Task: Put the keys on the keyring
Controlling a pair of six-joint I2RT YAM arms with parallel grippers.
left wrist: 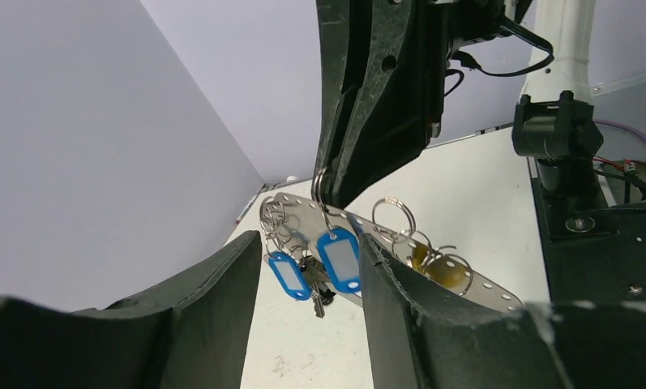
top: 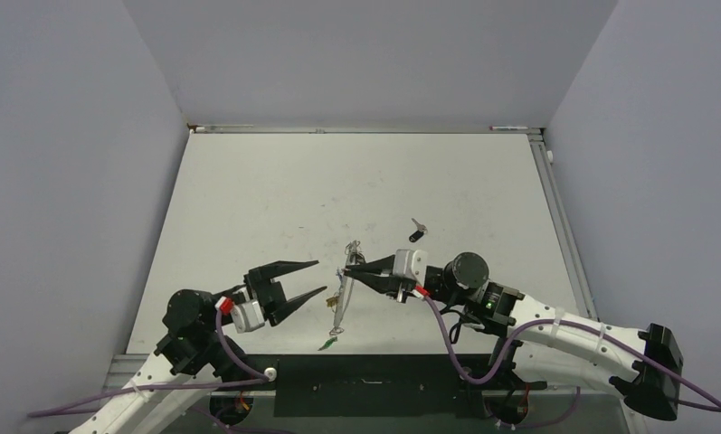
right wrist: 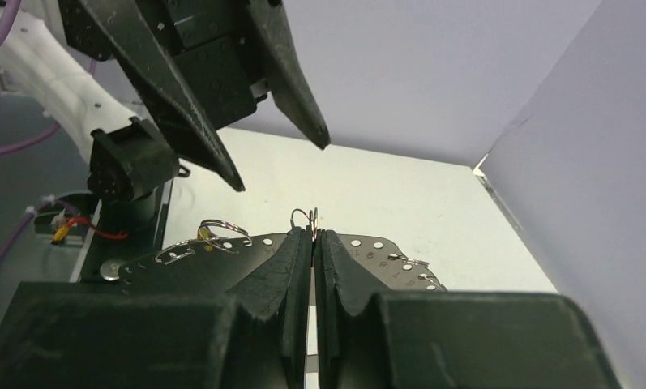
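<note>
One keyring (right wrist: 303, 215) pinched in right jaws, left jaws spread, apart

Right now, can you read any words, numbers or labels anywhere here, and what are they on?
Nothing here can be read for certain.
On the metal plate, tiny marks sit beside the holes. They may be digits, but they are too small to read.
On the blue tags, the white windows show no writing.
</note>
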